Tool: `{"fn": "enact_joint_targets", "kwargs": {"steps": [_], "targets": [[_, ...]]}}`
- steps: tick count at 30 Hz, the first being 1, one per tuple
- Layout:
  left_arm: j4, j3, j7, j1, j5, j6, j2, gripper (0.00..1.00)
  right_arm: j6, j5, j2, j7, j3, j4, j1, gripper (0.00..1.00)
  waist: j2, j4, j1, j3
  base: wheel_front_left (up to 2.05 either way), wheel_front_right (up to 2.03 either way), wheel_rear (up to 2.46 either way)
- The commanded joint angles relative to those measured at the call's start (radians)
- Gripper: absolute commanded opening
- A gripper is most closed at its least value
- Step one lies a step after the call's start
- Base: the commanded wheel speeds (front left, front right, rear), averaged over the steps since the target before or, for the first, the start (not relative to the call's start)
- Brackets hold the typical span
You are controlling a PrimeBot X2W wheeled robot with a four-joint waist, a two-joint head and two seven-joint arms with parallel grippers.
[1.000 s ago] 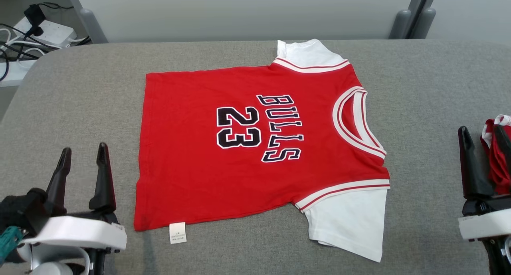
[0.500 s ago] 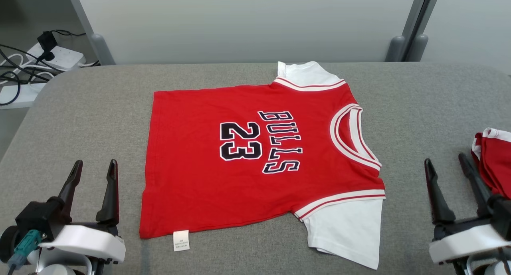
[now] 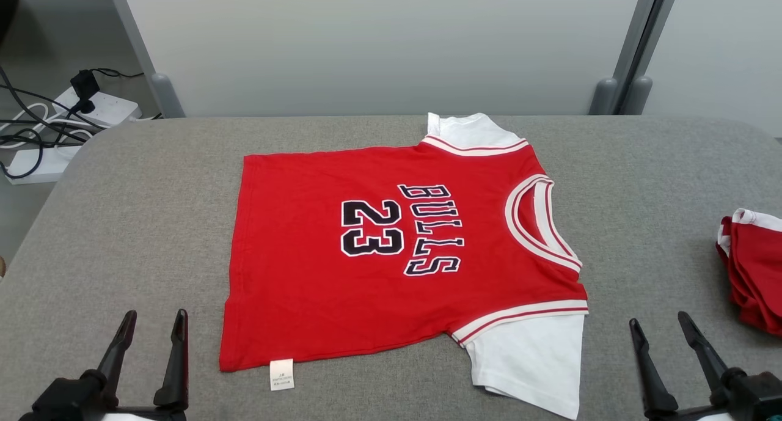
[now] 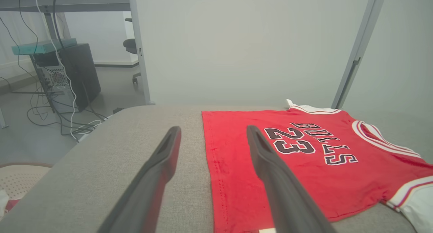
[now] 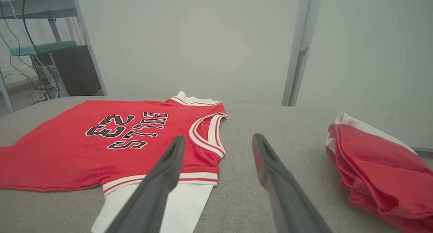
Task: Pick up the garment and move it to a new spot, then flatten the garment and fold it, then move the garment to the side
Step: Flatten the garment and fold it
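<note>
left pincer (image 3: 153, 326) spread wide, right pincer (image 3: 660, 330) likewise

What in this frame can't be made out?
- Label print: head view, too small.
- Folded pile: head view, cut by right edge; piece count unclear.
- Jersey hem corner: left wrist view, cut by bottom edge.
- Near sleeve: right wrist view, cut by bottom edge.

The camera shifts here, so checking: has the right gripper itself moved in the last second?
Yes. The right gripper was alongside the folded red pile; now it sits nearer the robot, left of that pile, jaws open.
</note>
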Motion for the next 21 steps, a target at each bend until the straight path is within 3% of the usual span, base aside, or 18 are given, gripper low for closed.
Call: {"fn": "enact_joint_targets", "kwargs": {"steps": [1, 9, 21], "targets": [[-0.031, 0.052, -0.013, -0.025, 0.015, -0.010, 0.008, 1.00, 0.004, -0.003, -0.009, -0.013, 0.022, -0.039, -0.005, 1.00, -0.0001, -0.003, 0.0001, -0.003, 0.00, 0.00, 0.00], [-0.049, 0.099, -0.013, 0.022, 0.054, -0.038, -0.052, 1.00, 0.004, -0.005, 0.028, -0.013, 0.004, -0.101, 0.048, 1.00, -0.0001, -0.009, 0.0001, -0.004, 0.00, 0.00, 0.00], [-0.033, 0.118, -0.013, 0.027, 0.061, -0.060, -0.079, 1.00, 0.004, 0.007, 0.045, -0.009, -0.028, -0.167, 0.059, 1.00, -0.0001, -0.007, 0.0001, -0.002, 0.00, 0.00, 0.00]]}}
